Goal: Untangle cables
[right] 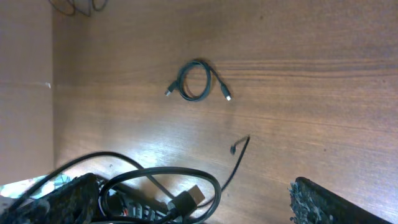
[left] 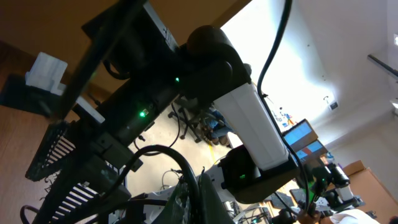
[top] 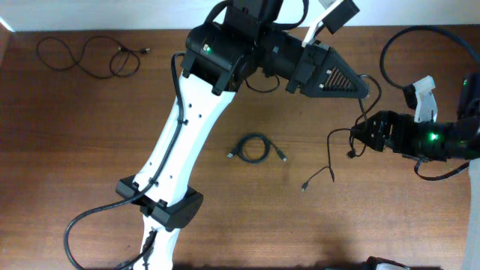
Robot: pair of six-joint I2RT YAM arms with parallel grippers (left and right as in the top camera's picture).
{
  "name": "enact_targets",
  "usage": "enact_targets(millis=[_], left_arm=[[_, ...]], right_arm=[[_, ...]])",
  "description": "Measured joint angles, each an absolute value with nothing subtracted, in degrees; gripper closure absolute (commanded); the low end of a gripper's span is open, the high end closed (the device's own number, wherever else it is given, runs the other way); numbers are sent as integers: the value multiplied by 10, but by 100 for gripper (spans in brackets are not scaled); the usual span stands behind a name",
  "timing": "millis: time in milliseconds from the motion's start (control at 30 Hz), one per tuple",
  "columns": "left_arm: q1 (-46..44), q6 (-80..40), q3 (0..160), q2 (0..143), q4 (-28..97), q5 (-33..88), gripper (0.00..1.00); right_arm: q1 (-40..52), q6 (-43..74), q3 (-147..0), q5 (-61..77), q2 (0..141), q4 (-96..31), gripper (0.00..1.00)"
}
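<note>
A small coiled cable [top: 255, 148] lies mid-table and shows as a ring [right: 196, 81] in the right wrist view. Another cable [top: 330, 157] trails from my right gripper [top: 357, 139] down to a plug end on the wood. That gripper [right: 193, 188] is open, its fingers [right: 323, 199] set wide around a loop of cable with a flat plug [right: 189, 198]. My left gripper [top: 366, 90] reaches in from the top, raised off the table. It [left: 196, 202] is shut on a black cable [left: 184, 171] that runs between its jaws. A third cable [top: 90, 56] lies spread out at the far left.
The left arm's white link [top: 184, 135] crosses the table diagonally from the front left to the top centre. Thick black robot cables [top: 409, 37] loop above the right arm. The table's left edge [top: 4, 45] is close to the spread-out cable.
</note>
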State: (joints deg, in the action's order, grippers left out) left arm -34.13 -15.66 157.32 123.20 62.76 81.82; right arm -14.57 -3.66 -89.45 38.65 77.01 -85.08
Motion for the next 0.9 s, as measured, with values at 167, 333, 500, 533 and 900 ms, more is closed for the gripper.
enact_targets(millis=[167,333,500,533,900], left_arm=[[-339,-157,1573,1232,628,817,100],[-321,-159,1573,1232,628,813,100],[-315,-160,1573,1232,628,810,100],[-315,-161,1573,1232,628,810,100],[-301,-161,1573,1232,626,760,100]], right_arm=[[-145,-36,-889,358,771,-862,2],[-145,-37,-889,345,771,-864,2],[-145,-37,-889,342,771,-878,2],[-145,-36,-889,339,771,-888,2],[-145,-72,-889,328,771,-957,2]])
